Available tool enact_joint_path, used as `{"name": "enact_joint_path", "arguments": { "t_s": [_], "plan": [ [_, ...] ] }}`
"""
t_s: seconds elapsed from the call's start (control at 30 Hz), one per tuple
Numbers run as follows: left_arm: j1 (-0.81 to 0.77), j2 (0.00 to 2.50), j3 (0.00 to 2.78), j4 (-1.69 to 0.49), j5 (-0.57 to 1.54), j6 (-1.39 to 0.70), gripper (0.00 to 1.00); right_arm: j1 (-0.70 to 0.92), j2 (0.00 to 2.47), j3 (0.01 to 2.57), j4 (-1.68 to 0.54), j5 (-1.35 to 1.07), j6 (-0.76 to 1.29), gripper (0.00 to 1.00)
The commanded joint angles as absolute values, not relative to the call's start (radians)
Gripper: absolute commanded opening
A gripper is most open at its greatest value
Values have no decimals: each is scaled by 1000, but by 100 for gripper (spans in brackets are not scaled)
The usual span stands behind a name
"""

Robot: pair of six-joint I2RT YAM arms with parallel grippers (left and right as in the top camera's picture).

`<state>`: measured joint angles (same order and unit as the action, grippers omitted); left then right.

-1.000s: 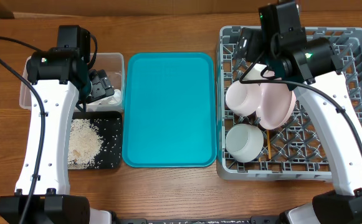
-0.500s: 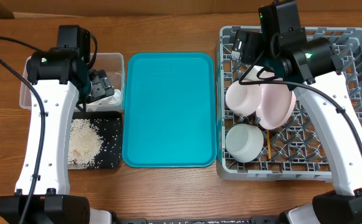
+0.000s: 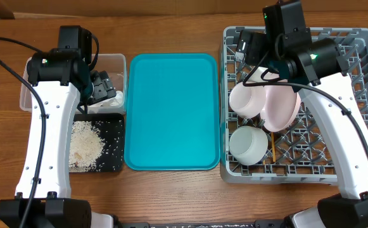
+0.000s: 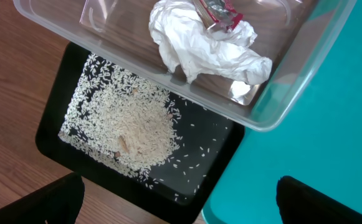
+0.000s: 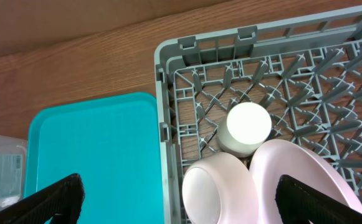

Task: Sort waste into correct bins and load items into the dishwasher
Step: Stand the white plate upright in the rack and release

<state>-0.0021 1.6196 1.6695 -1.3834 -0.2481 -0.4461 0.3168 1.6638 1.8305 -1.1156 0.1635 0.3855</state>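
Observation:
My left gripper (image 3: 104, 88) hangs open over the clear tub (image 4: 274, 106), holding nothing. In the tub lie the crumpled white napkin (image 4: 199, 50) and the red wrapper (image 4: 221, 14). The black tray (image 4: 53, 127) next to it holds the white rice (image 4: 137, 124). My right gripper (image 3: 253, 49) is open and empty above the back left of the grey dish rack (image 5: 168, 93). In the rack are the white cup (image 5: 248, 127), the pink bowl (image 5: 215, 190), the pink plate (image 5: 299, 174), the white bowl (image 3: 247, 144) and a chopstick (image 3: 273, 151).
The teal tray (image 3: 171, 111) lies bare between the bins and the rack. The wooden table (image 3: 171, 25) runs along the back. The right arm's cable (image 3: 260, 75) loops over the rack.
The right gripper has shifted slightly over the rack's back left part. The left arm has not moved.

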Motion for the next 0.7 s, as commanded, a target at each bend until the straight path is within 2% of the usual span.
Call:
{"name": "enact_joint_path", "arguments": {
  "t_s": [0.0,0.27,0.4,0.67],
  "plan": [
    [0,1616,1680,-1382,-262,-450,100,320,1644,1851,-1112,163,386,100],
    [0,1616,1680,-1382,-262,-450,100,321,1540,1851,-1112,163,385,100],
    [0,1616,1680,-1382,-262,-450,100,321,1431,1851,-1109,295,385,100],
    [0,1616,1680,-1382,-262,-450,100,321,1151,1851,-1108,295,386,100]
  ]
}}
